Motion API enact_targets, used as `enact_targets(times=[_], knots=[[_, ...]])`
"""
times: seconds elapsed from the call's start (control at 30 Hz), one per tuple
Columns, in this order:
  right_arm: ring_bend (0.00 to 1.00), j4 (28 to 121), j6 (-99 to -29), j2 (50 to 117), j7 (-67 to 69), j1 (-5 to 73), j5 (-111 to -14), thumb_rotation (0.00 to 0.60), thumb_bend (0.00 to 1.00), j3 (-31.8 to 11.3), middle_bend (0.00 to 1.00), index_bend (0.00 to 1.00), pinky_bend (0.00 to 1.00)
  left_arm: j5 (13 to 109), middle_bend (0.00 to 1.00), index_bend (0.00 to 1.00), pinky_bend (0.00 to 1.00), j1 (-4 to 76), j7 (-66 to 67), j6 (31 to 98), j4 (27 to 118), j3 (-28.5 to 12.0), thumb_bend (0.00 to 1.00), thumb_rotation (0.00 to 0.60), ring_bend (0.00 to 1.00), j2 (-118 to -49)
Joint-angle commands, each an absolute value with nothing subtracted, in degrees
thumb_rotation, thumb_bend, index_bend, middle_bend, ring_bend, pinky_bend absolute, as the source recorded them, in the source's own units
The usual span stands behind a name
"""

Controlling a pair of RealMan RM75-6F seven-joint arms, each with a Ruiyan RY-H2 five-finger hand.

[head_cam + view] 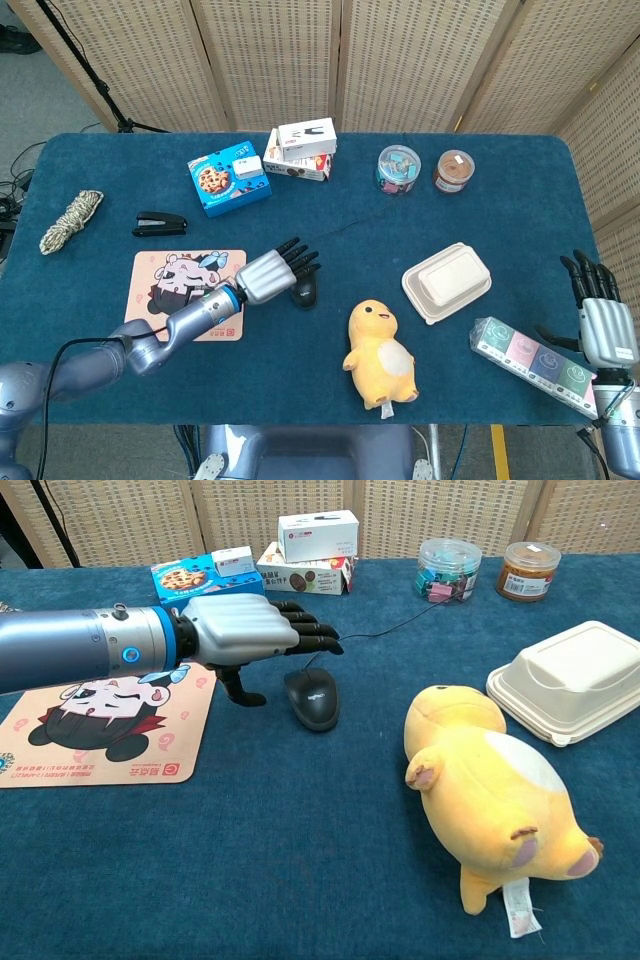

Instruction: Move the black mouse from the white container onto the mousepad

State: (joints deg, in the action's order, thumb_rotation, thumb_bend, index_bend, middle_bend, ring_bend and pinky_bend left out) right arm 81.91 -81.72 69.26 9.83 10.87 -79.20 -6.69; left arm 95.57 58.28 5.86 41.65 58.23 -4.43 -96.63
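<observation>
Step in hand: the reach for the grasp. The black mouse (311, 697) sits on the blue bench (300, 880), outside the white container (568, 680), which is closed and well apart to the right. The mousepad (100, 725) lies near the mouse on its left, bare.

Left robot hand (250, 640) hovers above and just left of the mouse, palm down, fingers (310, 635) stretched out flat and slightly apart, thumb hanging down beside the mouse's left edge. It holds nothing; no clear contact with the mouse in the chest view. In the head view the fingers (295, 258) overlap the mouse (304, 292) from above, so touch can't be ruled out there.

Right robot hand (600, 320) is at the far right bench edge, fingers up and spread, holding nothing, next to a flat packet (530, 358).

Next move, as judged: lower the left robot hand over the mouse, close fingers and thumb round its sides, lift, carry a short way left and set it down on the mousepad. The cable (385, 628) trails back toward the jars and may drag. The yellow plush toy (490, 790) is off the path.
</observation>
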Motion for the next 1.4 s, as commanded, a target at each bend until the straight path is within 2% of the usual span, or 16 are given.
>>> enact_targets(times=[0.03,0.27,0.4,0.47,0.57,0.63,0.73,0.97,1.1,1.4], knots=[[0.0,81.8,-81.2,69.4,9.9,10.9,-79.1,0.6,0.0,-6.8,0.0,0.0,0.0,95.4,0.0,0.0,0.0,59.3,5.2,41.2,56.8,-3.9,0.3,0.6,0.0,-98.0],[0.0,82.1,-80.7,69.2,10.3,10.8,-78.7,0.6,0.0,-7.4,0.0,0.0,0.0,94.9,0.0,0.0,0.01,61.4,5.5,39.8,54.2,-3.1,0.3,0.6,0.0,-100.8],[0.0,82.2,-80.5,68.9,10.7,10.7,-78.7,0.6,0.0,-7.7,0.0,0.0,0.0,94.6,0.01,0.02,0.14,62.1,5.5,39.7,53.9,-2.9,0.32,0.6,0.02,-101.5],[0.0,82.4,-80.6,68.8,11.0,10.6,-78.8,0.6,0.0,-7.8,0.0,0.0,0.0,94.5,0.07,0.12,0.24,62.4,5.5,39.9,53.7,-2.7,0.34,0.6,0.1,-101.8],[0.0,82.5,-80.6,68.6,11.3,10.4,-78.9,0.6,0.0,-7.9,0.0,0.0,0.0,94.5,0.24,0.3,0.36,62.4,6.1,40.7,53.3,-2.4,0.36,0.6,0.24,-102.2],[0.0,82.5,-80.6,68.5,11.4,10.4,-79.0,0.6,0.0,-8.0,0.0,0.0,0.0,94.2,0.33,0.4,0.4,62.3,6.0,41.1,53.3,-2.3,0.37,0.6,0.31,-102.3],[0.0,82.6,-80.5,68.4,11.5,10.3,-79.0,0.6,0.0,-8.1,0.0,0.0,0.0,94.3,0.39,0.46,0.43,62.2,6.2,42.0,53.1,-2.0,0.38,0.6,0.36,-102.4],[0.0,82.8,-80.4,68.3,11.4,10.2,-79.2,0.6,0.0,-8.2,0.0,0.0,0.0,94.9,0.4,0.47,0.43,61.7,6.6,45.0,53.9,-1.3,0.39,0.6,0.37,-101.0],[0.0,83.0,-80.6,68.4,11.0,10.1,-79.3,0.6,0.0,-8.2,0.0,0.0,0.0,98.0,0.4,0.47,0.43,60.2,5.4,51.2,55.5,0.7,0.39,0.6,0.37,-97.3],[0.0,83.4,-80.3,68.9,9.4,10.2,-79.7,0.6,0.0,-8.1,0.0,0.0,0.0,107.1,0.4,0.47,0.43,53.7,-2.5,67.9,52.1,9.3,0.38,0.6,0.36,-88.1]])
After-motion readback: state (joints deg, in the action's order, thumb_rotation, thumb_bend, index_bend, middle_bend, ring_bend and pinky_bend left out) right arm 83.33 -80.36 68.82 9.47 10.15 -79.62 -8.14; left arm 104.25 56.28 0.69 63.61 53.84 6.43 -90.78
